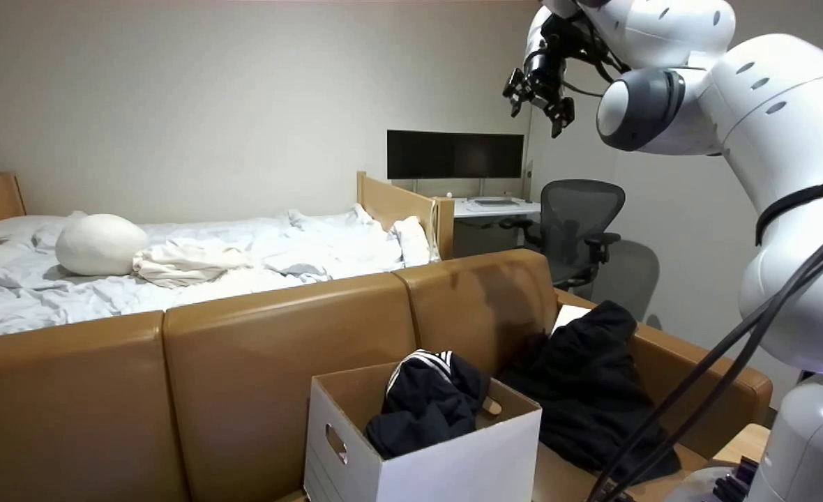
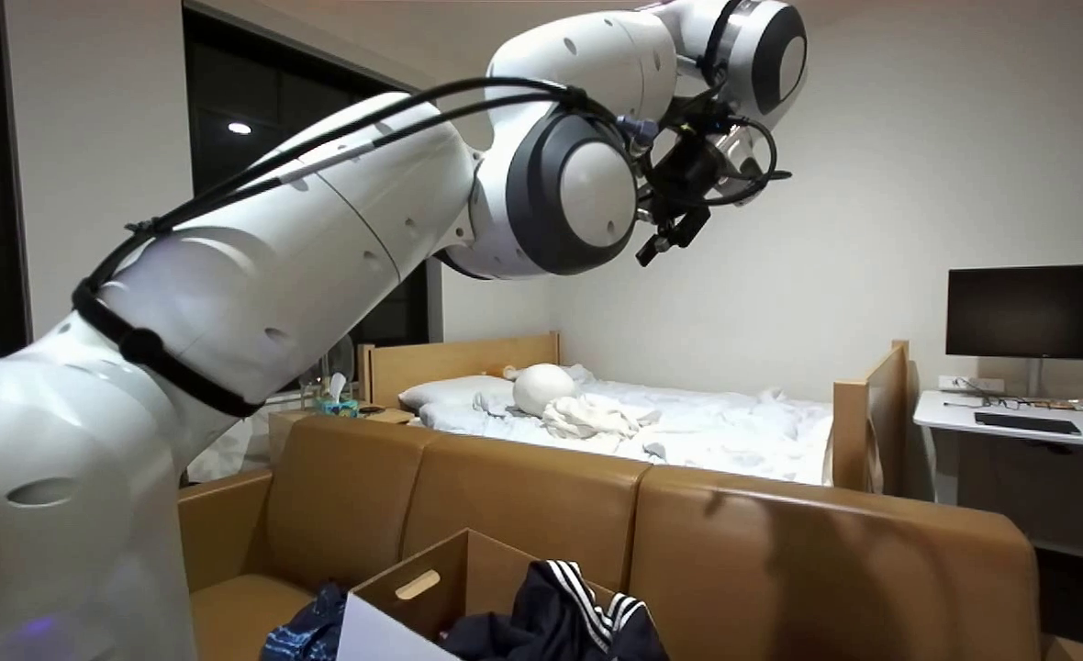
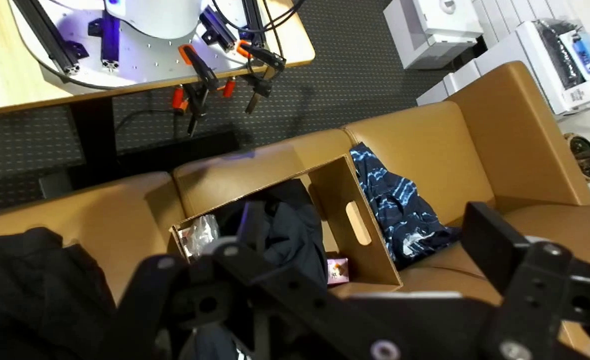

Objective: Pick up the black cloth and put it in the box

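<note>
Blocky end effector (spread wide) hangs above crumpled cloth in a cardboard box.

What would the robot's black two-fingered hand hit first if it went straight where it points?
Probably the black fabric garment with white stripes bunched inside the open white cardboard box; depth is unclear, so the hand might catch the box first.

Both ext. views face bed & wall over sofa, w/ arm close by; wrist cam looks steeply down from high over sofa & box, which all views share.
</note>
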Controlling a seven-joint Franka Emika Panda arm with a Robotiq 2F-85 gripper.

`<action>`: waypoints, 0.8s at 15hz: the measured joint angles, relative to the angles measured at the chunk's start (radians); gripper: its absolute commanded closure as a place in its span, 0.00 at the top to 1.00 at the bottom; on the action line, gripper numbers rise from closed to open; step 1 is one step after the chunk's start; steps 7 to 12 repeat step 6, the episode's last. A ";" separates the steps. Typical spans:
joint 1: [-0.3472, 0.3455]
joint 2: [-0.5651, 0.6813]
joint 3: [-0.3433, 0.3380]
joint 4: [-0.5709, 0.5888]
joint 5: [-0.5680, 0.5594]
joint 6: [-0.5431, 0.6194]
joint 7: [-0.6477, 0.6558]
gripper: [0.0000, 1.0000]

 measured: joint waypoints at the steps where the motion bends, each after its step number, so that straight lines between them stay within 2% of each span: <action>1: 0.000 0.001 0.004 0.000 0.000 0.001 0.000 1.00; 12: 0.013 0.003 0.007 0.000 0.000 0.003 0.005 1.00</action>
